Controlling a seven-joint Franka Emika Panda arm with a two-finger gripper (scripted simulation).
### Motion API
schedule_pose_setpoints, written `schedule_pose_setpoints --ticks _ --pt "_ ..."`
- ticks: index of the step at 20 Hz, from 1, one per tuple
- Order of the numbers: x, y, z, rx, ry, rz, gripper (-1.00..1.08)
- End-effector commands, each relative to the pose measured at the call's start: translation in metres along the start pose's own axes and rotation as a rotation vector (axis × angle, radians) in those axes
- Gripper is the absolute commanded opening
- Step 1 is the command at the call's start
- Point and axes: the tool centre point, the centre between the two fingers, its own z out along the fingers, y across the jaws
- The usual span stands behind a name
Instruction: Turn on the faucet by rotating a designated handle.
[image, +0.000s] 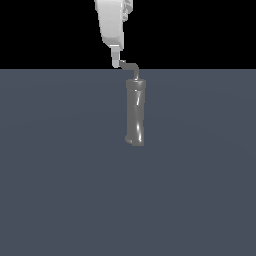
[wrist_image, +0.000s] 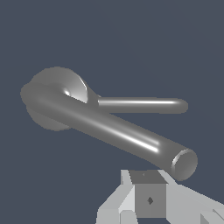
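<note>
Gripper at the handle tip, ready to push it round.

From the exterior view's left: the gripper (image: 116, 56) hangs with a fingertip touching the hooked end of the handle (image: 129, 65), which bends over to the faucet (image: 135, 112) standing mid-floor. Whether the jaws are open or closed cannot be told. Judged next: a sideways sweep about the column, keeping contact so the rod doesn't slip off.

Your arm (image: 112, 20) comes down from the top of the ext. view, near vertical, white. Gripper (image: 116, 56) points down, fingertip low and narrow. Wrist view shows one grey finger (wrist_image: 148, 197); can't tell if jaws are apart or closed.
</note>
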Motion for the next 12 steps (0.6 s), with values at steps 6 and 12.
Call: schedule_pose_setpoints --ticks 6,12 --pt "0.020 0.010 0.000 -0.003 0.002 0.002 -1.00" --pt "0.063 0.014 0.000 -0.005 0.002 0.008 -1.00"
